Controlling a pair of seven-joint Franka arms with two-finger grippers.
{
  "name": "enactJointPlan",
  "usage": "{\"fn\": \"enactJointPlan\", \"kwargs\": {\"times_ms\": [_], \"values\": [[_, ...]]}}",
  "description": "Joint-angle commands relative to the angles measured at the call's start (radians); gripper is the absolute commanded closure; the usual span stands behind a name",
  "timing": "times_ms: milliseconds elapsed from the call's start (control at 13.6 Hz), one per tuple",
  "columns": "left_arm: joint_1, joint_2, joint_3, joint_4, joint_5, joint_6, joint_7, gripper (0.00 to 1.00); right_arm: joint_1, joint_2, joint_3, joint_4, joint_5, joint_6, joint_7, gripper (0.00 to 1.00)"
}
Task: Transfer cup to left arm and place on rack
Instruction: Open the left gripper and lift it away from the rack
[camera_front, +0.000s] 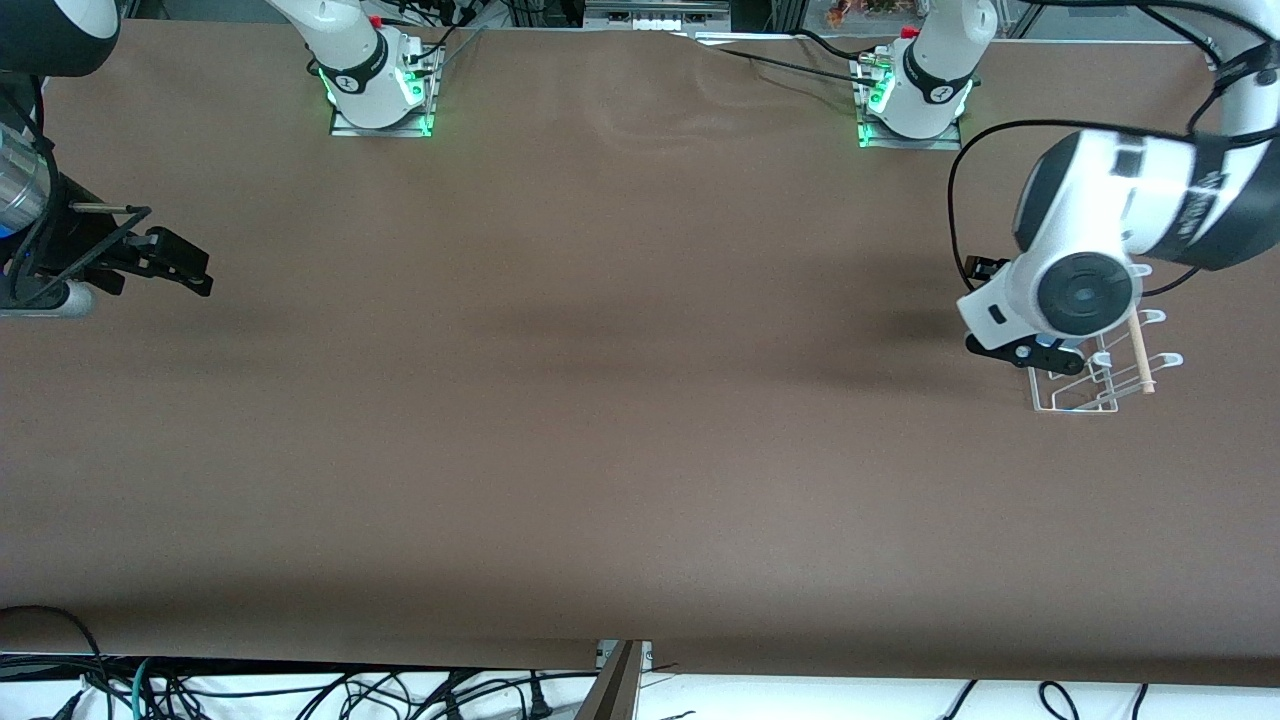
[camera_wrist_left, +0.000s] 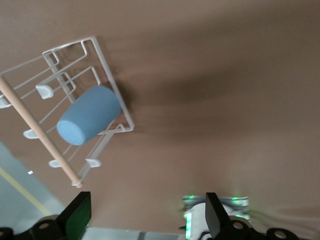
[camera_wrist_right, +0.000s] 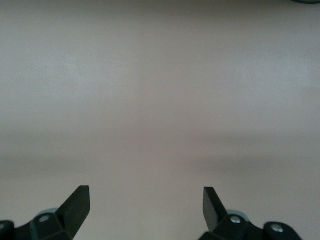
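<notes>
Brown table (camera_front: 600, 400), cup (camera_wrist_left: 88, 115) on rack (camera_wrist_left: 112, 80), left claw (camera_wrist_left: 145, 217) above, open

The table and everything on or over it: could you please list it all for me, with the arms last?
table: one, brown, spans the whole front view.
rack: one, white wire with a light wooden dowel, on the table at the left arm's end.
cup: one, light blue, lying tilted on the rack.
cables: several, black, below the table's near edge.
left tool: one, black, open and empty, over the rack.
right tool: one, black, open and empty, over bare table at the right arm's end; this arm waits.
</notes>
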Motion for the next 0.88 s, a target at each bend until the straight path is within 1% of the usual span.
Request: {"fn": "enactJointPlan", "kwargs": {"times_ms": [0,73,147,220,293,366,440,586,733,806], "values": [[0.041,-0.006,0.001,0.17,-0.145,-0.034,-0.012,0.0,-0.009,0.0,0.008,0.018,0.017,-0.018,0.008,0.0],[0.032,-0.044,0.033,0.175,-0.199,-0.019,-0.009,0.0,-0.009,0.0,0.008,0.018,0.017,-0.019,0.008,0.0],[-0.003,-0.102,0.077,0.148,-0.212,0.058,-0.012,0.0,-0.008,0.0,0.008,0.018,0.017,-0.019,0.008,0.0],[-0.026,-0.168,0.103,0.078,-0.212,0.155,-0.017,0.0,-0.008,0.0,0.008,0.018,0.017,-0.018,0.008,0.0],[-0.027,-0.246,0.105,-0.008,-0.219,0.232,-0.023,0.0,-0.008,0.0,0.008,0.018,0.018,-0.018,0.008,0.0],[-0.028,-0.312,0.105,-0.08,-0.257,0.257,-0.028,0.0,-0.006,0.0,0.008,0.018,0.018,-0.018,0.008,0.0],[-0.036,-0.346,0.108,-0.127,-0.291,0.28,-0.031,0.0,-0.006,0.0,0.008,0.018,0.018,-0.018,0.008,0.0],[-0.066,-0.362,0.111,-0.153,-0.29,0.288,-0.04,0.0,-0.006,0.0,0.008,0.018,0.018,-0.018,0.008,0.0],[-0.14,-0.365,0.181,-0.153,-0.284,0.286,-0.087,0.0,-0.008,0.0,0.008,0.018,0.02,-0.018,0.008,0.0],[-0.14,-0.357,0.183,-0.153,-0.282,0.286,-0.088,0.0,-0.008,0.002,0.008,0.018,0.02,-0.018,0.008,0.0]]}}
